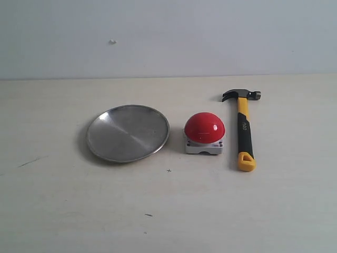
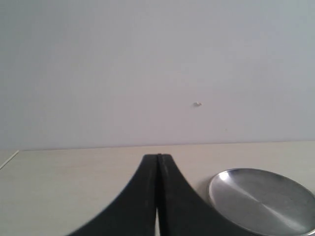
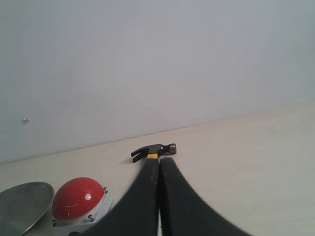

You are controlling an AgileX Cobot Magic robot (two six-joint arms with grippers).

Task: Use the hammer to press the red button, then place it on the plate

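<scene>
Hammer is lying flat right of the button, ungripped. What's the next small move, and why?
Probably open the right gripper and ease it down toward the handle of the hammer. Its jaws are shut on nothing, the hammer lies flat on that arm's side, apart from the red button, and the right wrist view shows its head ahead of the fingertips.

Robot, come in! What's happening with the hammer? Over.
Left gripper shut, right gripper shut, both empty. Hammer flat on table, beside red button. Nothing blocking.
</scene>
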